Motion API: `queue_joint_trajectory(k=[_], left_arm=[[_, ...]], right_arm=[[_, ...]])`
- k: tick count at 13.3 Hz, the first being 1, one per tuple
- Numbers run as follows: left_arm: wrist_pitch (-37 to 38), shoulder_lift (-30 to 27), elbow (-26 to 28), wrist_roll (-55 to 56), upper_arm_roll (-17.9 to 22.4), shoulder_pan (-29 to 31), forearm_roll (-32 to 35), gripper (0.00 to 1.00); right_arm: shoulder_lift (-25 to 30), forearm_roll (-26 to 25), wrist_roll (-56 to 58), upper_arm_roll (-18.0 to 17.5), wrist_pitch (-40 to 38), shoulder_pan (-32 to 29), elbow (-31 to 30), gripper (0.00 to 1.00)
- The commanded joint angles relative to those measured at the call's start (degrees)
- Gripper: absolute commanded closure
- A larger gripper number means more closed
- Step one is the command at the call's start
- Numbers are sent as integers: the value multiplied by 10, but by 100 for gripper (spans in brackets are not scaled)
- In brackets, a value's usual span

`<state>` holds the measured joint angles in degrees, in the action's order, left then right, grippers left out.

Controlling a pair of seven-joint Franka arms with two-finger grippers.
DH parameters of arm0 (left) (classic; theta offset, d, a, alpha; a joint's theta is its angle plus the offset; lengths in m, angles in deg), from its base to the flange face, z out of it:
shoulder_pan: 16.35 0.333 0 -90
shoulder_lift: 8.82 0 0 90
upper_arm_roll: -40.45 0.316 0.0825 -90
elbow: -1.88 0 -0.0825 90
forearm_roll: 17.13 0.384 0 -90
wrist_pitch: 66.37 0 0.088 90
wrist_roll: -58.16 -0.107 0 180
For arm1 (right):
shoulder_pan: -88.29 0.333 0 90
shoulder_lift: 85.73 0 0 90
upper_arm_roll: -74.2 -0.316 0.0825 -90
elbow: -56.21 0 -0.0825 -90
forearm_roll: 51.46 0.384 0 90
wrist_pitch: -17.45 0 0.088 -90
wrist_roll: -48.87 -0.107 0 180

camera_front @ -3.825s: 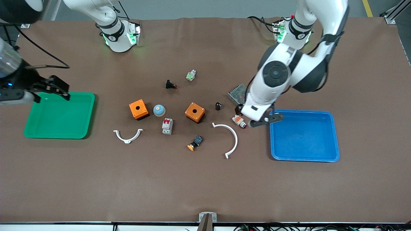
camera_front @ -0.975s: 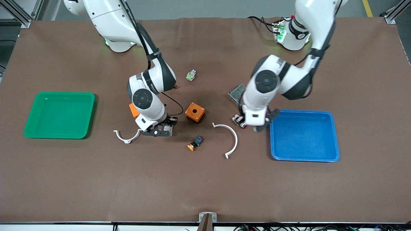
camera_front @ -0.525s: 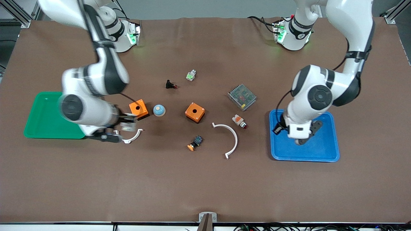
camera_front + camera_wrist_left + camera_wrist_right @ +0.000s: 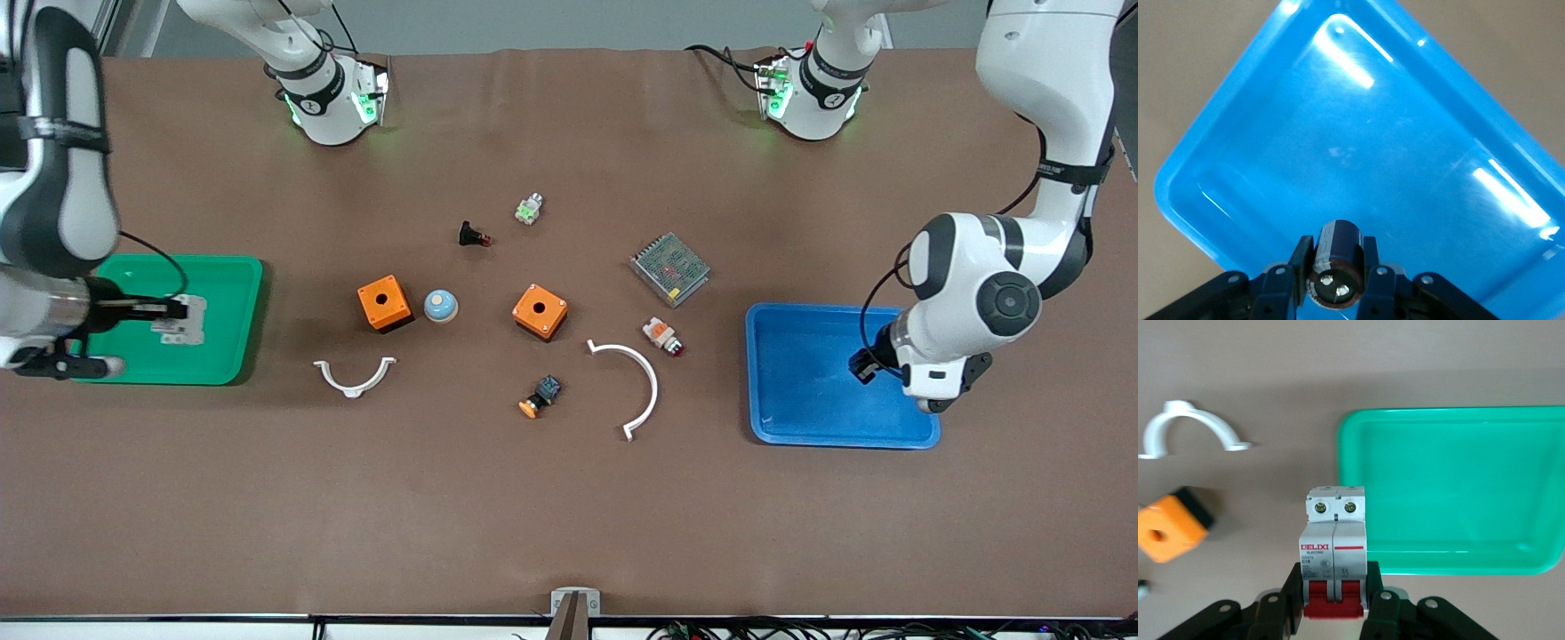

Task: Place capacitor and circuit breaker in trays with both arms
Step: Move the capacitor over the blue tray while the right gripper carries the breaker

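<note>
Holding the capacitor [image 4: 1336,263] clamped between its fingers, the left gripper [image 4: 867,364] hangs over the blue tray [image 4: 800,436] near the table's left-arm edge. The right gripper [image 4: 1336,603] pinches the circuit breaker [image 4: 180,320] by its red-lever end over the green tray [image 4: 222,364] at the right-arm edge. Risk: released from height, the round capacitor could roll or bounce against the tray rim.

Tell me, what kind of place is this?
Probably a robotics lab: two bench-mounted arms over a table of electrical parts, the right tool holding a circuit breaker, the left tool a capacitor.
</note>
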<state>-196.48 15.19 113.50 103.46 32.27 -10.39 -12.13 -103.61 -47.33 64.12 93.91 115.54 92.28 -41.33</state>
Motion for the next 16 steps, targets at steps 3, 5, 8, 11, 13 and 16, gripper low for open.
queue_joint_trajectory(k=[3,5,8,11,13,16], left_arm=[[-57,32,17,-6,-11,27,6,99],[-80,49,19,-5,-11,34,6,95],[-81,53,19,-13,-11,32,6,51],[-74,36,16,-35,-11,32,7,0],[-22,-17,9,-71,-21,27,7,0],[86,-76,-47,-164,-33,32,6,0]], right_arm=[[-13,-23,106,-11,105,-87,-35,84],[-13,-23,107,-11,150,-93,-71,84],[-19,-23,107,-11,221,-93,-122,83],[-33,-23,106,-11,268,-101,-153,83],[-35,-22,106,-11,297,-112,-177,83],[-35,-21,102,-11,344,-120,-212,83]])
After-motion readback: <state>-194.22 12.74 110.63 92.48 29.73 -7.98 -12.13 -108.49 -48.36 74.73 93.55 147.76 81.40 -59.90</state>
